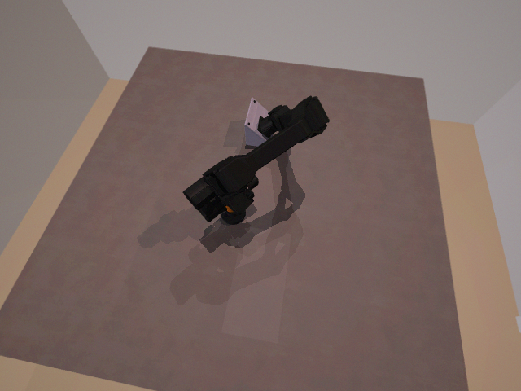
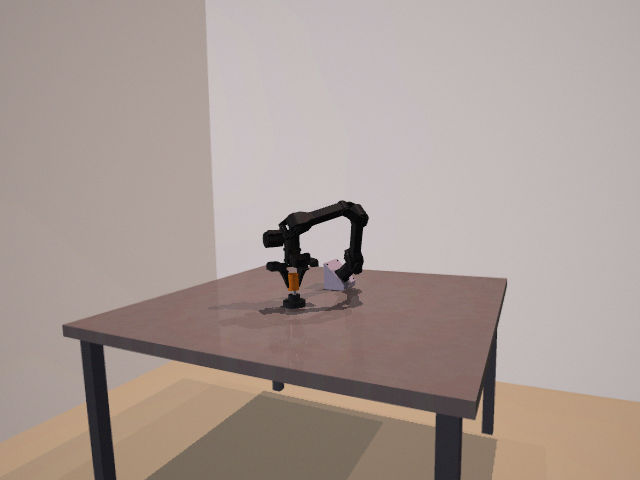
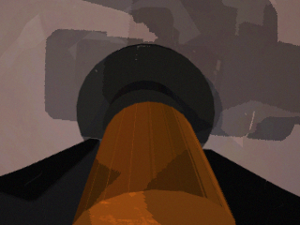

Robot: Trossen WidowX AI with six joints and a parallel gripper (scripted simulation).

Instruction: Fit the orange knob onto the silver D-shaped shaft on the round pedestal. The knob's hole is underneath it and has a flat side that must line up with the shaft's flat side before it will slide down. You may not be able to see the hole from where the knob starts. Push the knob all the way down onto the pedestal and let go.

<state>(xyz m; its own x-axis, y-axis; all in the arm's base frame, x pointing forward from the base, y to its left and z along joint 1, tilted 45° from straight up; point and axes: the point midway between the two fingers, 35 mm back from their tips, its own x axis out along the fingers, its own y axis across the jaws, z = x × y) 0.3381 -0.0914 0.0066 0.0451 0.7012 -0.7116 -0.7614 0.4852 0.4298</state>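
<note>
Brown tabletop under your pincer, orange knob gripped above the pedestal

Pale walls and a tan floor surround the brown table [image 1: 357, 252] [image 2: 310, 346] your arm works over. Your pincer [image 1: 237, 207] [image 2: 293, 283] [image 3: 149, 156] points down at it, closed on the orange knob [image 1: 229, 208] [image 2: 293, 281] [image 3: 150, 150], with one dark finger on either side. The knob stands roughly upright between those fingers; its ridged side and rounded top show in your wrist view, while its underside and the flat of its hole stay hidden.

Directly below your pincer, the round black pedestal [image 1: 234, 217] [image 2: 294, 303] [image 3: 145, 63] sits on the table, a wide disc with a narrower collar on top. In the exterior view you can see a short bit of the silver shaft [image 2: 294, 292] between the knob's lower end and that collar, so the knob isn't down on the pedestal. You can't tell whether the flats line up.

Behind your pincer, seen from the exterior camera, and off to its right there, the pale lilac wedge-shaped mount [image 1: 255, 121] [image 2: 333, 276] carries the arm's base end.
</note>
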